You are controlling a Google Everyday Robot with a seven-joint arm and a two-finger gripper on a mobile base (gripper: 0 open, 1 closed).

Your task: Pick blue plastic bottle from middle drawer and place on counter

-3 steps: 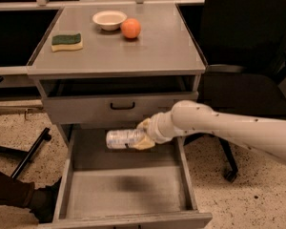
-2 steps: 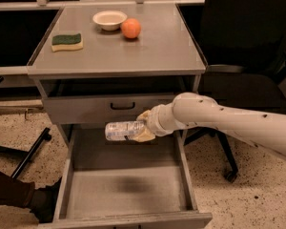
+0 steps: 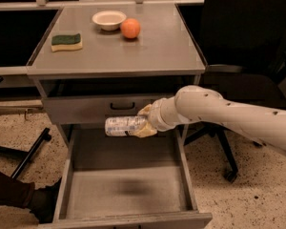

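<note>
The blue plastic bottle (image 3: 120,126) is pale with a bluish-white label. It lies sideways in my gripper (image 3: 142,123), which is shut on its right end. I hold it in the air above the back of the open middle drawer (image 3: 128,190), in front of the closed drawer front above. The drawer's grey floor is bare. The counter (image 3: 148,46) is the grey cabinet top behind and above the bottle. My white arm reaches in from the right.
On the counter stand a white bowl (image 3: 108,19), an orange ball (image 3: 130,28) and a green-and-yellow sponge (image 3: 66,41). The upper drawer front has a black handle (image 3: 122,106). A dark office chair (image 3: 238,80) stands right of the cabinet. A dark object lies at bottom left.
My gripper has lifted the bottle up from the back of the drawer, and it now hangs level with the upper drawer front.
</note>
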